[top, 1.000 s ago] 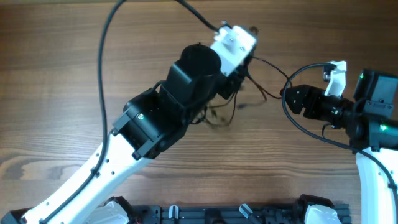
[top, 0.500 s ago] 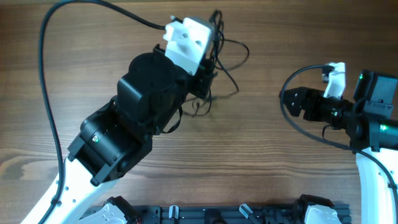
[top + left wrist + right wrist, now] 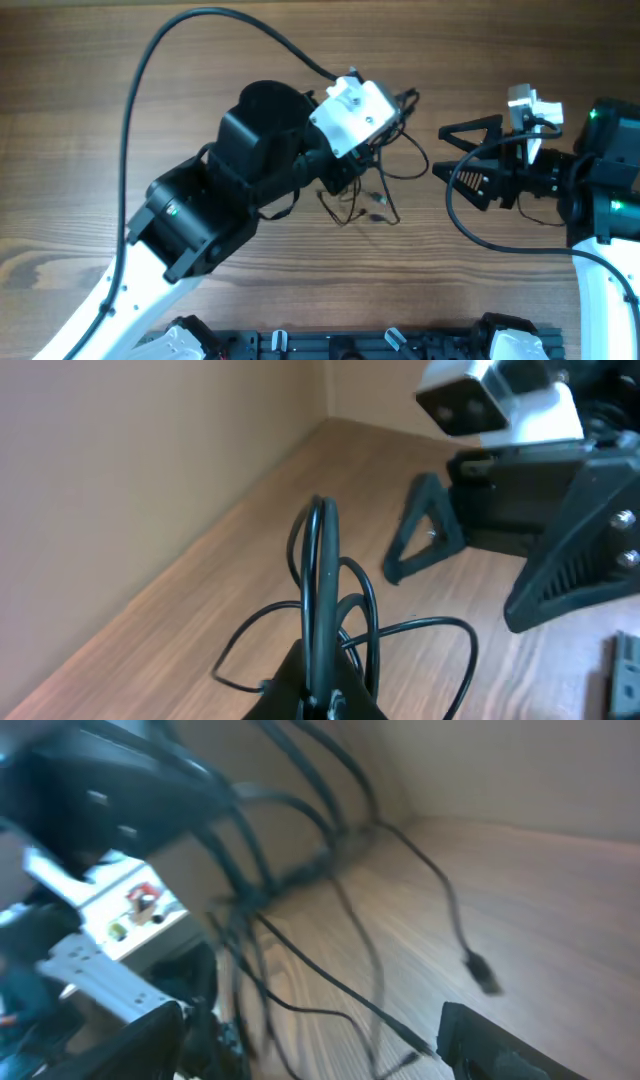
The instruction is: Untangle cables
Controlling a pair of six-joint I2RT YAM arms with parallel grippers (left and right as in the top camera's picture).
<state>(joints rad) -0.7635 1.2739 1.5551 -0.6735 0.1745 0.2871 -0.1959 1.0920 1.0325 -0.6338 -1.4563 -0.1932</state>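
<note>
The cables (image 3: 385,185) are thin black wires in loose loops hanging above the wooden table, under and to the right of my left wrist. My left gripper (image 3: 322,700) is shut on a bunch of their strands, which rise as narrow loops (image 3: 320,560) in front of it. In the overhead view its fingers are hidden under the white camera housing (image 3: 352,112). My right gripper (image 3: 440,151) stands open just right of the wires, facing them. In the blurred right wrist view, strands (image 3: 330,980) run across the gap between its fingers, and a small plug (image 3: 480,970) hangs above the table.
The thick black arm cable (image 3: 170,50) arcs over the table's left half. A dark rail (image 3: 380,345) runs along the front edge between the two arm bases. The right arm's body (image 3: 600,190) fills the right side.
My left arm swung left with the wires, then came back right toward the right gripper. The right gripper's fingers have spread wide and moved a little toward the wires.
</note>
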